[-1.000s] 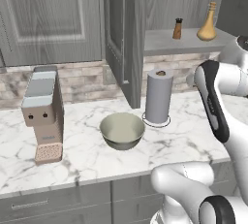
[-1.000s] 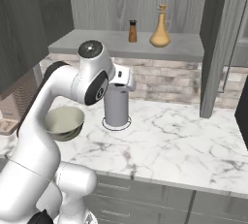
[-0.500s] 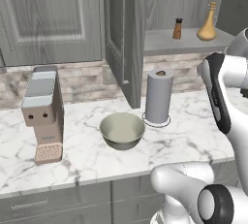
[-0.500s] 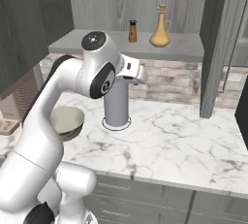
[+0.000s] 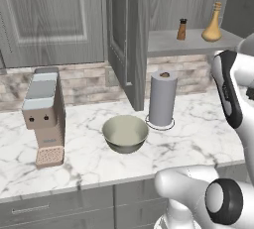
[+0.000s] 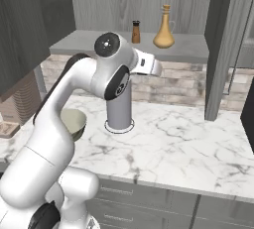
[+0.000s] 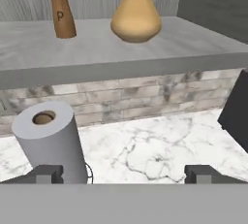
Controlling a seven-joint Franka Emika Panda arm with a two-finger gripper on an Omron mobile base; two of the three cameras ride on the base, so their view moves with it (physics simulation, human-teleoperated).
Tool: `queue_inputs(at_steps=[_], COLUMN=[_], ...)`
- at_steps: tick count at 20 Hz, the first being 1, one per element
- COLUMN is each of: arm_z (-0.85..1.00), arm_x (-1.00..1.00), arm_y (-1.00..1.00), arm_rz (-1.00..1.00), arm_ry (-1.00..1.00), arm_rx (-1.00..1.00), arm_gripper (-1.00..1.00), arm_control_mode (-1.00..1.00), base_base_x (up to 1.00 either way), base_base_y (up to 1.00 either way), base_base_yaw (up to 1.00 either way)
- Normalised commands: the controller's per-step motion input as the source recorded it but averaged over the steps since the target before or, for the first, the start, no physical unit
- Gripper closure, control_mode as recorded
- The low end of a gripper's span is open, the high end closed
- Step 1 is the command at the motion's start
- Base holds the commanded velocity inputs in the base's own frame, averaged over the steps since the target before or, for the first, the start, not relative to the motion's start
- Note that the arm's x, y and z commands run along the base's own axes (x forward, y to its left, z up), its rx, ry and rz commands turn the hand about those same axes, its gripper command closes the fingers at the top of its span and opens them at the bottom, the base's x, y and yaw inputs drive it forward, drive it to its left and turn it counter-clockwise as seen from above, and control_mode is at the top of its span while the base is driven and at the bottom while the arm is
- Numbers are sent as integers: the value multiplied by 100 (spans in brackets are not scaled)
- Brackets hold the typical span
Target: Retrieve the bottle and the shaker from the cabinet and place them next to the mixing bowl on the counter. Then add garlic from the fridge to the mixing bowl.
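Note:
A tan bulbous bottle [image 5: 213, 25] [image 6: 164, 29] [image 7: 135, 14] and a brown shaker [image 5: 182, 29] [image 6: 136, 32] [image 7: 60, 12] with a black cap stand side by side on the open cabinet's shelf. The grey-green mixing bowl [image 5: 125, 133] [image 6: 74, 123] sits on the marble counter, left of the paper towel roll. My gripper [image 7: 125, 173] [image 6: 153, 67] hangs open over the counter, below and in front of the shelf edge, with nothing between its fingertips [image 7: 46, 173]. It faces the shelf, apart from both items. The garlic and the fridge are out of view.
A paper towel roll [image 5: 162, 99] [image 6: 119, 106] [image 7: 51, 140] stands upright just below the hand. The open cabinet doors [image 5: 126, 34] [image 6: 221, 49] flank the shelf. A coffee machine [image 5: 44, 119] sits at the counter's left. A dark block [image 7: 237, 116] edges in on the right.
The arm has lifted and the hand has swung right, closer to the shelf. The jaws stayed open. Bottle, shaker and bowl have not moved.

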Motion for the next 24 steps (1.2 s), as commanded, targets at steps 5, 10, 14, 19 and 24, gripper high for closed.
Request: queue_inputs(at_steps=[5,10,14,19,24], arm_z=[24,44,52,42,42], arm_x=[38,31,20,20,16], arm_y=[0,0,-17,-21,-18], arm_rz=[-3,-8,-6,0,0], arm_ry=[-17,-8,-8,-9,-6], arm_rx=[1,4,6,6,3], arm_gripper=[-100,-100,-100,-100,-100], arm_control_mode=[-100,-100,-100,-100,-100], base_base_x=[0,0,0,0,0], base_base_y=[0,0,0,0,0], base_base_yaw=[0,0,0,0,0])
